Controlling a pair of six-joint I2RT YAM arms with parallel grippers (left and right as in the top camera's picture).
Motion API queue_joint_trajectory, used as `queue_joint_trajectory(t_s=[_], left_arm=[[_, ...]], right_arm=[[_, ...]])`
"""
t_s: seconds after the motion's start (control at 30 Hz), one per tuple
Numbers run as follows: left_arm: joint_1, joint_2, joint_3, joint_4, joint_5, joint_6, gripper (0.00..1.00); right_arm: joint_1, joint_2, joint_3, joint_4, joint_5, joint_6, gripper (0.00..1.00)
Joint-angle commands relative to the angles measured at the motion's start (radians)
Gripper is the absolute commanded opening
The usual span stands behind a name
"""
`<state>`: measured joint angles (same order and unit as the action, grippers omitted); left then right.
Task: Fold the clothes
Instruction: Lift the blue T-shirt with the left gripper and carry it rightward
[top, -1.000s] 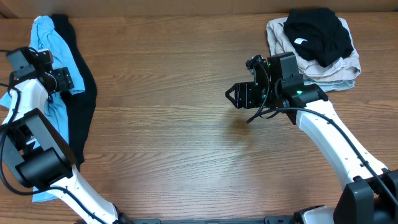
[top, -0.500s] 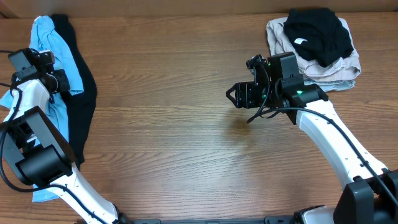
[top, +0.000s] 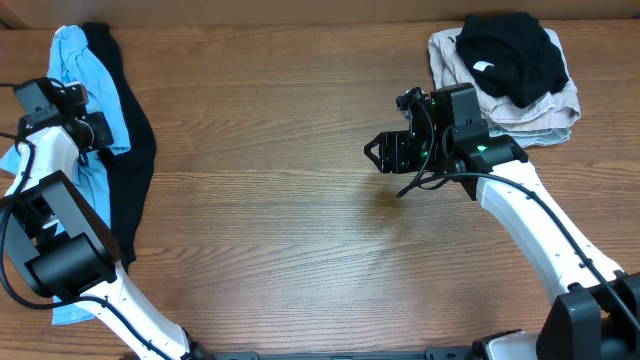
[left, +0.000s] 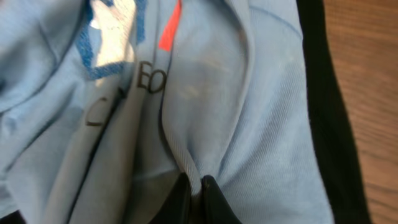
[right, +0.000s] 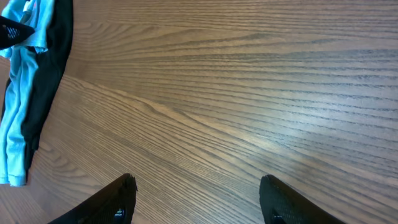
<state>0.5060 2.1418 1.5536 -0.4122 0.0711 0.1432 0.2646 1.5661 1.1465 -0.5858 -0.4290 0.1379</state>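
Left gripper (left: 194, 198) has its fingers squeezed together, pinching a raised fold of the light blue T-shirt (left: 261, 143) right at the tips. That shirt's bunched along the left edge of the table (top: 300, 250), with a black garment (top: 135, 180) touching its inner side. Right gripper (right: 196, 202) hangs spread wide over bare wood, well apart from both, near a black-and-beige pile (top: 510, 60).

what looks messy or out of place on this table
The light blue T-shirt is bunched into a long wrinkled strip along the left side, beside a black garment. At far right, a black shirt lies crumpled on a beige garment. Nothing looks damaged.
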Motion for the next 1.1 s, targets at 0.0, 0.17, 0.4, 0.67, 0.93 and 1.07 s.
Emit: queue_joint_trajectory(t_s=[0.0,0.17,0.4,0.67,0.93,1.07], left_arm=[[-0.008,-0.032,0.105,-0.039,0.055,-0.073,0.04],[-0.045,-0.082,0.265,-0.17,0.161,-0.1,0.04],[-0.127,-0.182,0.438,-0.33,0.192,-0.106,0.04],[-0.228,-0.352,0.52,-0.383,0.222,-0.107,0.04],[-0.348,-0.532,0.536,-0.308,0.244,-0.178,0.04],[-0.416,-0.594,0.536,-0.256,0.245,-0.212,0.04]], right_arm=[[0.003,0.0,0.018,0.022,0.01,0.047,0.67],[0.003,0.0,0.018,0.04,0.01,0.05,0.67],[0.003,0.0,0.018,0.031,-0.01,0.08,0.67],[0.003,-0.028,0.04,-0.033,-0.009,0.08,0.62],[0.003,-0.154,0.056,-0.105,-0.009,0.074,0.62],[0.003,-0.232,0.056,-0.146,-0.009,0.068,0.62]])
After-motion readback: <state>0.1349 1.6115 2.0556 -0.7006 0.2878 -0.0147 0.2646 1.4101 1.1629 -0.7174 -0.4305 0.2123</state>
